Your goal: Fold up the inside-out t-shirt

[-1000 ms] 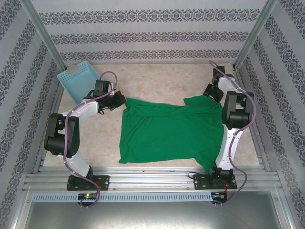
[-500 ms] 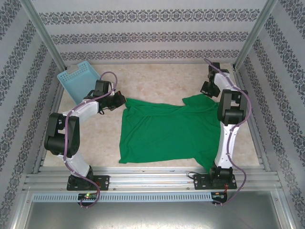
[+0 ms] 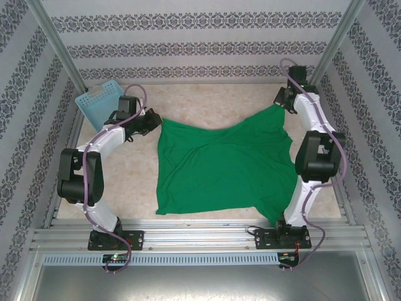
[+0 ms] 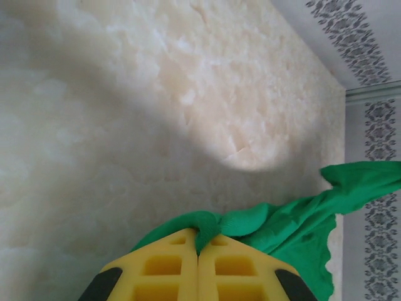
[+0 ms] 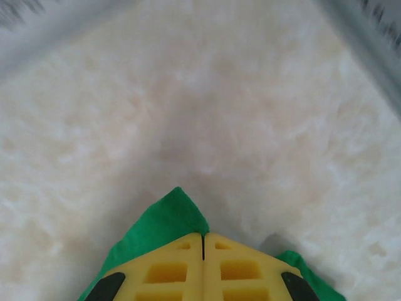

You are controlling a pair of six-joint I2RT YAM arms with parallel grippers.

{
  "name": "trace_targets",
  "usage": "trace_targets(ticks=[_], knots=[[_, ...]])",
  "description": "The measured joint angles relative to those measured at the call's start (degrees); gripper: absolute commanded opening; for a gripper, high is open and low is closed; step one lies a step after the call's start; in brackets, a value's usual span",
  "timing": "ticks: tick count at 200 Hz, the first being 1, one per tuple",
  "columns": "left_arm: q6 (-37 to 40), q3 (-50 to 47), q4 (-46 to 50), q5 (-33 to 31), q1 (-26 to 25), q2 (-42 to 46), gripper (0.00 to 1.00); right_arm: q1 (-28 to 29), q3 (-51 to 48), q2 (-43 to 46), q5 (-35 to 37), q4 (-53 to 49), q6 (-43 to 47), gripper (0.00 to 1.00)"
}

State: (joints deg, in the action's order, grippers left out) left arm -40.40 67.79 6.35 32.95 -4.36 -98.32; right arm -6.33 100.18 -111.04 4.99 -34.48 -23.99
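Observation:
The bright green t-shirt (image 3: 219,166) lies spread over the middle of the table, its far edge lifted and stretched between the two arms. My left gripper (image 3: 154,121) is shut on the shirt's far left corner, and green cloth (image 4: 213,226) bulges out between the yellow fingers (image 4: 166,266). My right gripper (image 3: 280,103) is shut on the far right corner near the back right post, where a point of green cloth (image 5: 169,216) sticks out past the yellow fingers (image 5: 241,266). No white tag is visible.
A light blue lattice basket (image 3: 99,100) sits at the back left, just behind the left arm. The metal frame posts (image 3: 326,53) stand close to the right gripper. Bare marble-pattern tabletop (image 3: 213,103) lies beyond the shirt.
Both grippers rose, the right one much more than the left. The shirt's far edge was pulled taut and raised between them.

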Motion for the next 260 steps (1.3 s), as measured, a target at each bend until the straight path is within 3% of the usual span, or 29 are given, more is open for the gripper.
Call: trace_targets(ticks=[33,83,109,134,177,221,260], knots=[[-1.44,2.97,-1.46,1.31,1.86,-2.99,0.03,-1.38,-0.83,4.33,-2.21,7.10,-0.11,0.00],[-3.63,5.20,-1.95,1.60,4.22,-9.33,0.18,-1.44,-2.05,3.41,-5.64,9.94,-0.24,0.00],[-3.34,7.39,-1.81,2.29,3.93,-12.20,0.20,-1.46,-5.44,3.43,-6.84,11.89,-0.24,0.00],[-1.86,7.93,0.24,2.14,2.86,-12.63,0.29,-1.46,-9.51,3.43,-7.54,12.52,-0.24,0.00],[4.50,15.93,8.59,-5.79,-1.44,-15.54,0.45,-1.46,-11.21,3.63,-8.57,13.68,-0.24,0.00],[10.29,30.58,15.67,-15.89,-6.47,-24.26,0.47,-1.46,-11.54,4.31,-8.98,14.60,-0.24,0.00],[12.63,37.79,20.72,-20.44,-7.17,-31.98,0.48,-1.46,-11.87,4.31,-9.01,14.62,-0.22,0.00]])
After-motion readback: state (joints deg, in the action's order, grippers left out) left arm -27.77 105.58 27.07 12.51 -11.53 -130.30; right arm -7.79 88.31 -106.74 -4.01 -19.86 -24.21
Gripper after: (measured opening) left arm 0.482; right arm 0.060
